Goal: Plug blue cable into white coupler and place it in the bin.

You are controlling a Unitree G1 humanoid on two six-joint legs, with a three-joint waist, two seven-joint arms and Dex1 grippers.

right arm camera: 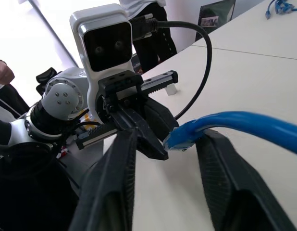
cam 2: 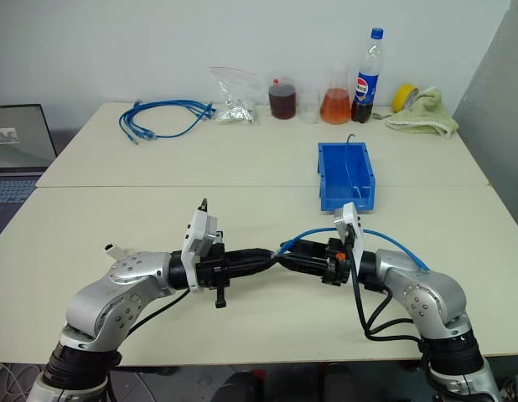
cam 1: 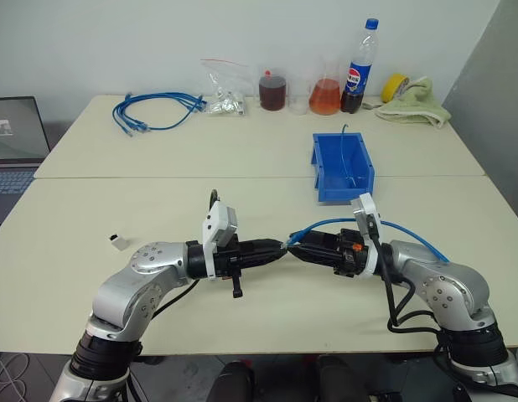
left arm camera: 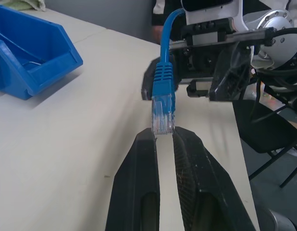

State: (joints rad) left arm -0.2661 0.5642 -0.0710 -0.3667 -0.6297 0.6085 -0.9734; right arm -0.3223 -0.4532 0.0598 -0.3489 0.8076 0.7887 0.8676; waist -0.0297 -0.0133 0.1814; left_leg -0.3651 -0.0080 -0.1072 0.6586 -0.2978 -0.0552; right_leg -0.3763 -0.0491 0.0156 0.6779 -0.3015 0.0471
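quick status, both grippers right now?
Left gripper: closed, pinching the clear plug tip of the blue cable.
Right gripper: fingers apart around the same cable; actual grip cannot be told.

You see the left gripper point(cam 1: 278, 249) and the right gripper point(cam 1: 294, 249) meeting tip to tip at the table's near centre, level, the blue cable point(cam 1: 410, 234) arcing back over the right arm towards three o'clock. The bin point(cam 1: 323, 186) sits at one o'clock from them. The white coupler point(cam 1: 118, 242) lies well apart at nine o'clock. A coiled cable bundle point(cam 1: 158, 111) rests at eleven o'clock.
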